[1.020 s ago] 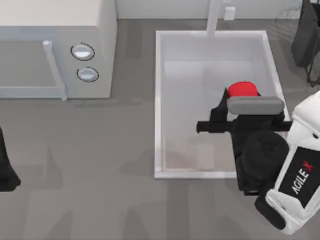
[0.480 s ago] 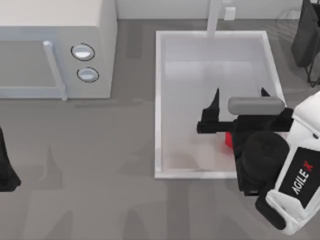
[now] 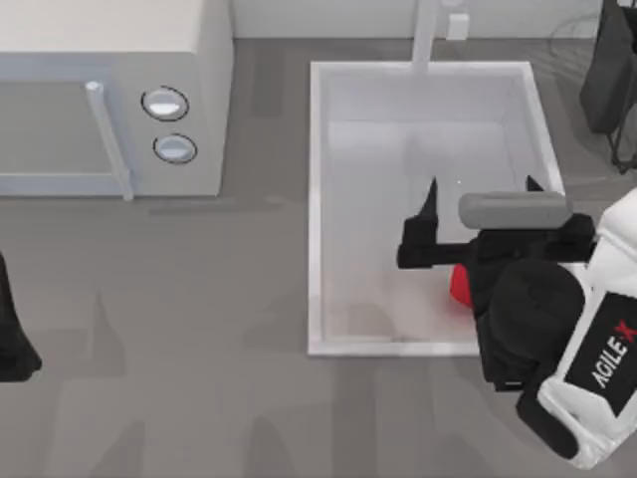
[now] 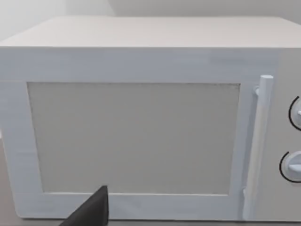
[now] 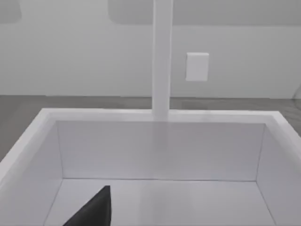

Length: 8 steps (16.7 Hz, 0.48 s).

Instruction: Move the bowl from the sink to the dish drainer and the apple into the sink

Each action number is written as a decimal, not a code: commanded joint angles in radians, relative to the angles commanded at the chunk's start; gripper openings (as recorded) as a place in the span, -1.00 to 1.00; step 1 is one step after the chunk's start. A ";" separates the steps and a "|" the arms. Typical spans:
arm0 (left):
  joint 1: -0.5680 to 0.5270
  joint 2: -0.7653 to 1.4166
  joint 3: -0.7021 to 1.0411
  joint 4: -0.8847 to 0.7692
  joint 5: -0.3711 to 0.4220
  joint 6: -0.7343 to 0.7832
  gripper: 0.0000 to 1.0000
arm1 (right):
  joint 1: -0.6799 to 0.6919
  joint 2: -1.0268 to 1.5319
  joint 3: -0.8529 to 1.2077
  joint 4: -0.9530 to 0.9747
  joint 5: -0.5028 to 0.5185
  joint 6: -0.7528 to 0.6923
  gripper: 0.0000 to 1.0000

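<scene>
My right gripper (image 3: 481, 185) hangs open over the right half of the white sink (image 3: 318, 199), nothing between its two black fingers (image 3: 431, 199). The red apple (image 3: 459, 285) lies on the sink floor near the front wall, half hidden beneath my right arm. In the right wrist view I look into the sink (image 5: 155, 150) toward the white faucet post (image 5: 162, 61), with one finger (image 5: 94, 209) at the frame's edge. Thin wires of the dish drainer (image 3: 619, 149) show at the far right edge. The bowl is out of view. My left gripper (image 3: 12, 334) is parked at the far left.
A white microwave (image 3: 109, 60) with two round knobs (image 3: 165, 103) stands at the back left; the left wrist view faces its door (image 4: 131, 136). Grey counter (image 3: 199, 349) runs between it and the sink. A white wall plate (image 5: 197, 66) sits behind the faucet.
One second ago the apple sat between my right gripper's fingers. The fingers spread apart and the apple dropped to the sink floor. My right arm has shifted slightly rightward.
</scene>
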 joint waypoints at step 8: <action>0.000 0.000 0.000 0.000 0.000 0.000 1.00 | -0.203 -0.540 -0.322 -0.445 -0.273 0.029 1.00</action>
